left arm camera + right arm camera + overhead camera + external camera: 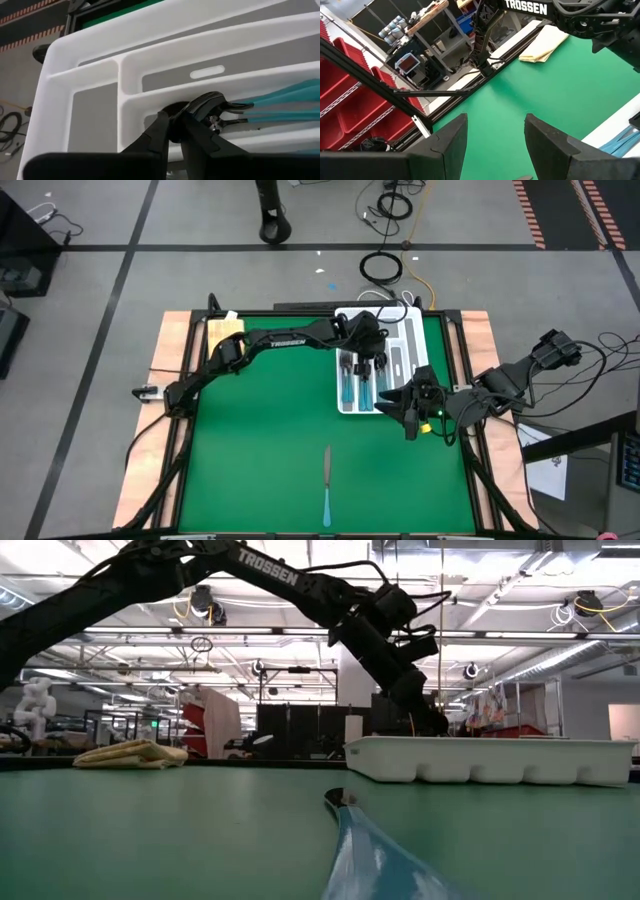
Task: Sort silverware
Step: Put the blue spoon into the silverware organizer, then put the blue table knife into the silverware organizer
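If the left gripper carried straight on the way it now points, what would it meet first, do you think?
Most likely the blue-handled silverware already lying in the white tray: the left gripper points down into that compartment, just above it, though depth is hard to judge.

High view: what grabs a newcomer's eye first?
The left gripper reaching down into the white compartmented plastic tray at the green mat's far right, over light-blue-handled cutlery already lying in its compartments. Next, a lone light-blue-handled knife lying near the mat's front edge. The right gripper waits open beside the tray's near end.
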`<state>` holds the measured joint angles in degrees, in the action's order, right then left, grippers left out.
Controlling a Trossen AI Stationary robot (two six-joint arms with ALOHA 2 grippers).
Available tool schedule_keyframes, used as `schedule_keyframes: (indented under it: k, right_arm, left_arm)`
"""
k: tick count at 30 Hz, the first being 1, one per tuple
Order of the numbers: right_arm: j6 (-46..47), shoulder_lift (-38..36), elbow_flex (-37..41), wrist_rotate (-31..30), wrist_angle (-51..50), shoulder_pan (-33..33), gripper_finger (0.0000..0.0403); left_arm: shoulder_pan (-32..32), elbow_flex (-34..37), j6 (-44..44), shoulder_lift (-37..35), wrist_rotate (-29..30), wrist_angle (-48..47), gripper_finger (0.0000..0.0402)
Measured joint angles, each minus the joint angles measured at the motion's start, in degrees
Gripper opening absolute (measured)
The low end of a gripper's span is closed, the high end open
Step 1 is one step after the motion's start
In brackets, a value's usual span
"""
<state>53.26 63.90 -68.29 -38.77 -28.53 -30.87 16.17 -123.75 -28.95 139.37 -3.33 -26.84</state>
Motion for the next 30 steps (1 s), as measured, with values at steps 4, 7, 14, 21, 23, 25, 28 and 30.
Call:
schedule_keyframes:
  k: [4,7,14,21,23,25,28,30]
  right_arm:
    - [-0.56,0.0,0.0,0.11,0.0,0.0,0.0183]
    - [-0.64,0.0,0.0,0.11,0.0,0.0,0.0183]
    - [-1.02,0.0,0.02,0.09,0.0,0.0,0.0183]
    - [-0.95,0.0,0.02,0.09,0.04,0.0,0.0183]
    - [-0.93,0.0,0.02,0.09,0.04,0.0,0.0183]
    - [-0.93,0.0,0.02,0.09,0.04,0.0,0.0183]
    - [-1.03,-0.02,0.02,0.09,0.01,0.0,0.0183]
    - [-1.5,-0.02,0.04,0.09,-0.01,0.0,0.0183]
  left_arm:
    - [-0.12,0.0,0.07,0.0,1.37,-1.26,0.0046]
    - [-0.05,-0.02,-0.71,0.0,-0.12,-3.33,0.0046]
    - [-0.18,0.0,-1.46,0.0,-4.11,-5.75,0.0083]
    - [-0.23,0.0,-1.5,0.16,-2.45,-2.14,0.0151]
    - [-0.31,0.0,0.24,0.2,1.87,-1.23,0.0158]
    - [-0.51,0.0,3.11,0.13,8.03,-2.62,0.0159]
    - [-0.38,0.0,4.69,-1.1,10.87,-8.49,0.0158]
    - [-0.27,0.0,6.6,-1.81,9.73,-10.4,0.0158]
